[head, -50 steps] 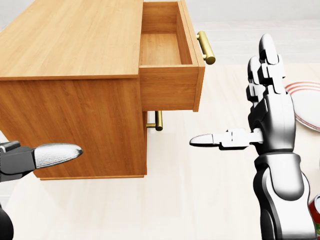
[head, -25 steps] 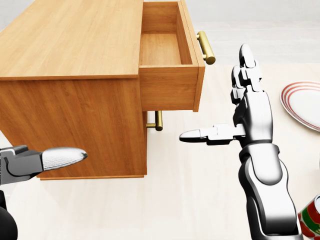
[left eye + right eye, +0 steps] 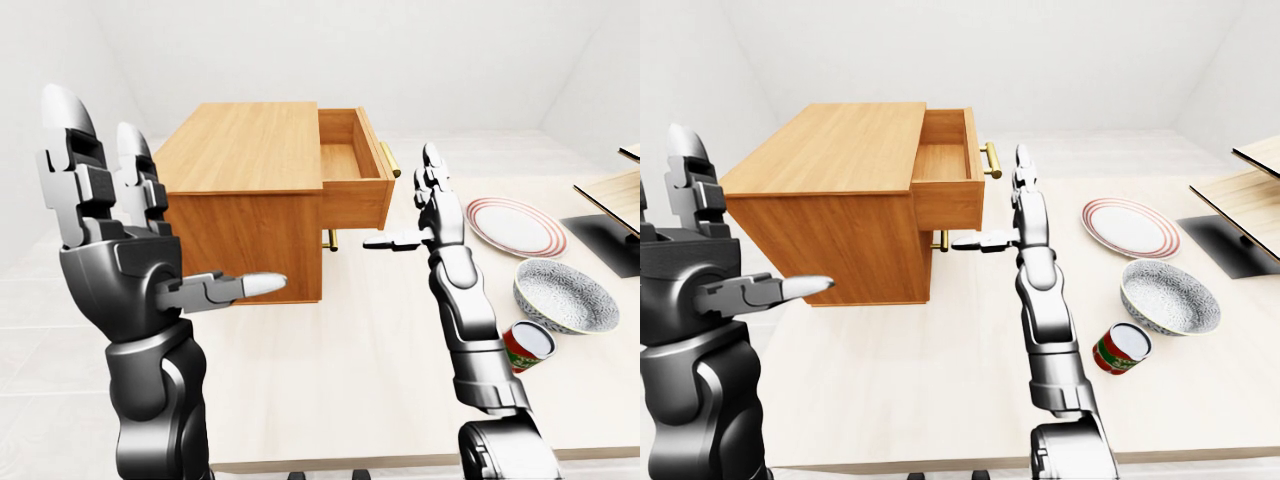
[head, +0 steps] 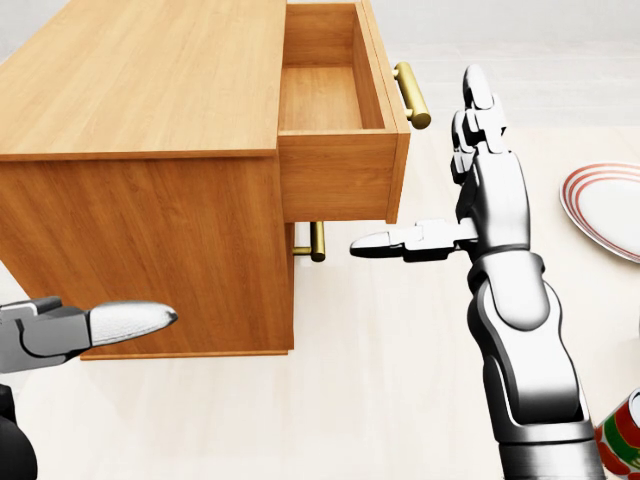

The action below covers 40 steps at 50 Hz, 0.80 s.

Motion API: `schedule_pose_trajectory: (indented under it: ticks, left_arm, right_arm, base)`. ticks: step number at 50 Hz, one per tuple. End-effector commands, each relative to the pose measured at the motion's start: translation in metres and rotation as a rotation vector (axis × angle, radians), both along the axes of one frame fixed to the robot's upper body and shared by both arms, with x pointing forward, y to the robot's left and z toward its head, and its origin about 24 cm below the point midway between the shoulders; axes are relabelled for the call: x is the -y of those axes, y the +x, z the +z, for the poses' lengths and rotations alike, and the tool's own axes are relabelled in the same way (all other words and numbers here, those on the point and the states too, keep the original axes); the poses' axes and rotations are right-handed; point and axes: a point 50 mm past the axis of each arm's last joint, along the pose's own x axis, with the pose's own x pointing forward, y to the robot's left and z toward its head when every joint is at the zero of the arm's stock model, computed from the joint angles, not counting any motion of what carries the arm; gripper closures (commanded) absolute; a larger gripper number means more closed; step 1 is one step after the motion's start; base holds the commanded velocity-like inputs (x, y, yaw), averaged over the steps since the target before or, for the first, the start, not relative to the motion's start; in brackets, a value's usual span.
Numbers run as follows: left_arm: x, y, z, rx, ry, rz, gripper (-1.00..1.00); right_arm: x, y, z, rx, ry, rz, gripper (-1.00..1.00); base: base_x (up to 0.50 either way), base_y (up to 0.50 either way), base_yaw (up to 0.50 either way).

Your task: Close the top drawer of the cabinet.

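While the top drawer stands pulled far out of the cabinet, on the view's right side of it, its brass handle points toward the right hand. This hand is raised just beside the drawer front, not touching it, with the fingers straight and upright and the thumb stretched sideways under the drawer; it holds nothing. I judge that the flat palm is presented so because a push on the front panel needs no grasp. The left hand is also spread and empty, kept well apart near the cabinet's other end, probably only out of the way. A plate, a bowl and a can lie further right on the table.
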Motion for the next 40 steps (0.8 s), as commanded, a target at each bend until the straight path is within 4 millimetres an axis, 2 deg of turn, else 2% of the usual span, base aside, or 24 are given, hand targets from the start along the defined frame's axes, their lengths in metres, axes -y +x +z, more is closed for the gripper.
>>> schedule_pose_trajectory:
  ticks: [1,7,14,16,17,20,34,37,40]
  left_arm:
    - [0.002,-0.003,0.0,0.002,0.008,-0.008,-1.0]
    - [0.002,-0.002,-0.002,-0.008,0.014,-0.005,-1.0]
    - [0.001,-0.002,-0.002,-0.009,0.016,-0.002,-1.0]
    - [0.001,-0.001,-0.003,-0.017,0.018,-0.001,-1.0]
    - [0.002,0.0,-0.004,-0.019,0.019,-0.003,-1.0]
    - [0.002,-0.002,-0.002,-0.007,0.019,-0.002,-1.0]
    - [0.003,0.0,-0.005,-0.029,0.031,-0.003,-1.0]
    - [0.004,0.002,-0.008,-0.046,0.039,-0.005,-1.0]
    - [0.005,0.001,-0.008,-0.042,0.042,-0.005,-1.0]
  right_arm:
    - [-0.001,0.022,-0.003,-0.073,-0.01,0.01,-1.0]
    - [-0.009,0.036,-0.018,-0.172,-0.005,0.031,-1.0]
    - [-0.02,0.041,-0.038,-0.266,0.004,0.073,-1.0]
    - [-0.027,0.043,-0.043,-0.301,0.059,0.134,-1.0]
    - [-0.028,0.044,-0.044,-0.309,0.013,0.114,-1.0]
    - [-0.03,0.046,-0.048,-0.335,0.016,0.128,-1.0]
    - [-0.042,0.043,-0.043,-0.305,0.007,0.174,-1.0]
    - [-0.038,0.043,-0.04,-0.292,0.027,0.165,-1.0]
    - [-0.042,0.043,-0.046,-0.315,0.016,0.177,-1.0]
  base:
    - [0.0,0.0,0.0]
    - [0.0,0.0,0.0]
    - [0.0,0.0,0.0]
    - [0.0,0.0,0.0]
    - [0.0,0.0,0.0]
    - [0.0,0.0,0.0]
    - [0.0,0.0,0.0]
    - [0.0,0.0,0.0]
    - [0.0,0.0,0.0]
